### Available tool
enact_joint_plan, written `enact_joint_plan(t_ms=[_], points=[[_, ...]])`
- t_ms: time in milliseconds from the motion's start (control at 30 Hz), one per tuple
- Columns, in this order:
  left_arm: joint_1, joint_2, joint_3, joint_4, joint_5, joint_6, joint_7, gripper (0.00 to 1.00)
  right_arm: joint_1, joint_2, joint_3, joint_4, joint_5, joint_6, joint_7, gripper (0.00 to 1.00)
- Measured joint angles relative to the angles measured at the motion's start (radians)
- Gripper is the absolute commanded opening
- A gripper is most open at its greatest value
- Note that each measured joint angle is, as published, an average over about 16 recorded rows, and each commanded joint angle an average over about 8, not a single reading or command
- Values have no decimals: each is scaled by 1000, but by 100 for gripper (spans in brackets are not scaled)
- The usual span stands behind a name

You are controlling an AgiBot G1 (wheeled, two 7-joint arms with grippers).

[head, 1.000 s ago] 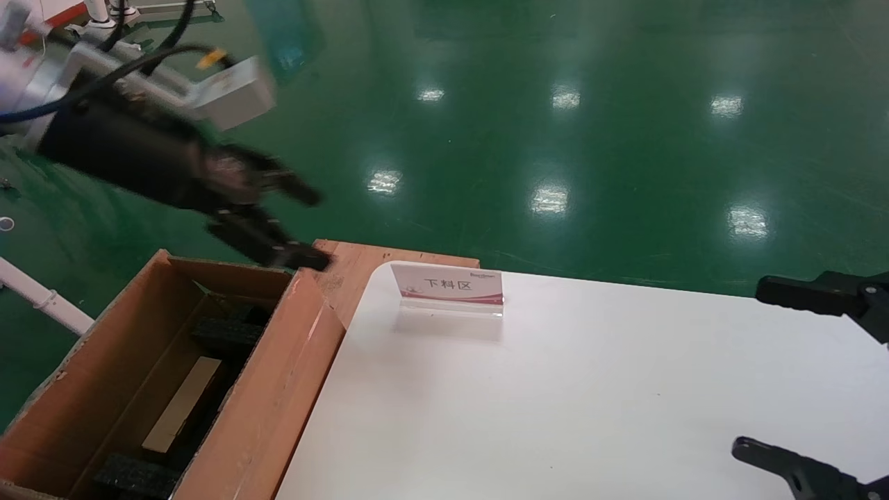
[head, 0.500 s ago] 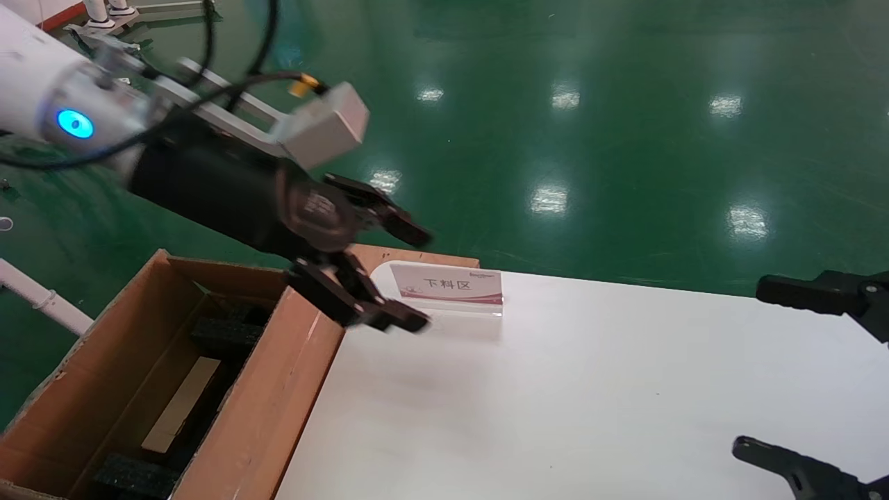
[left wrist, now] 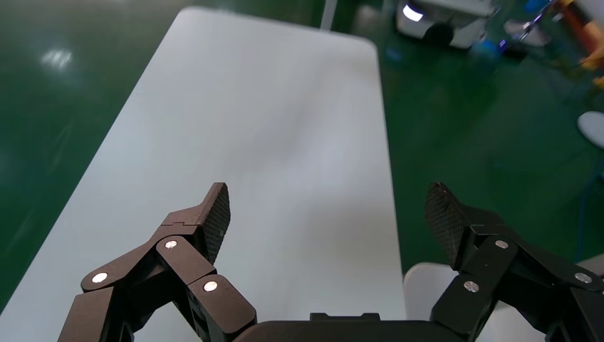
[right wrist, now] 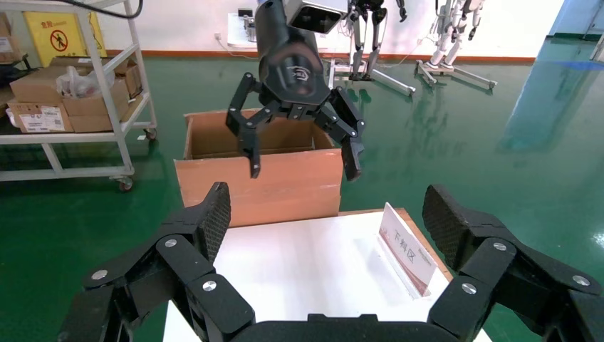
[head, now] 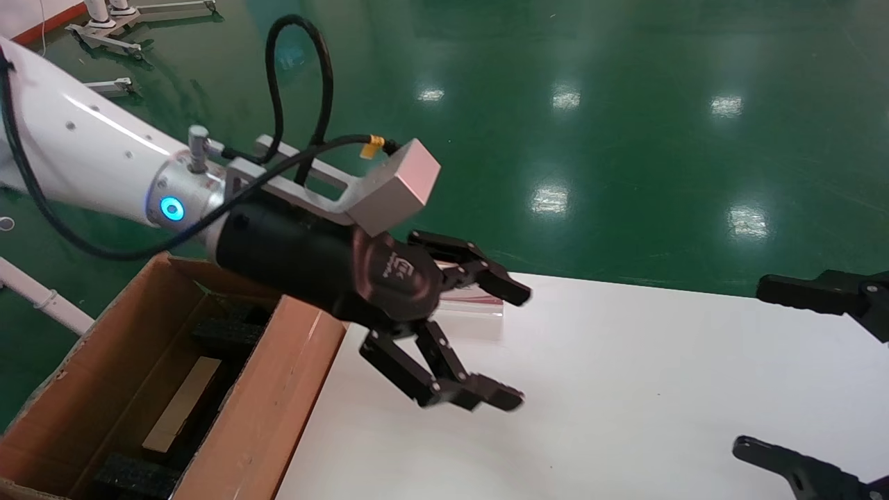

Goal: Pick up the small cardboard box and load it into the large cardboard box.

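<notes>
Right gripper (head: 806, 368) parked wide open at table (head: 625, 389) edge; left gripper (head: 510, 344), empty, jaws wide, has swung from over the large box (head: 271, 403) behind it out above the table, seemingly seeking the small box, not visible.

I am working in a robot lab or workshop hall. Around the white table (right wrist: 306, 267) I see a glossy green floor (head: 625, 139), a metal shelf cart (right wrist: 71, 107) with cartons, and humanoid robot stands (right wrist: 456, 35) behind it.
</notes>
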Motion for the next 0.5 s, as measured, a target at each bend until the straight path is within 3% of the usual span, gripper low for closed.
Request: enact_joint_plan(t_ms=[500], points=[[370, -34, -528, -153, 91, -7, 2, 100, -1, -2, 4, 1, -3, -2, 3, 100]])
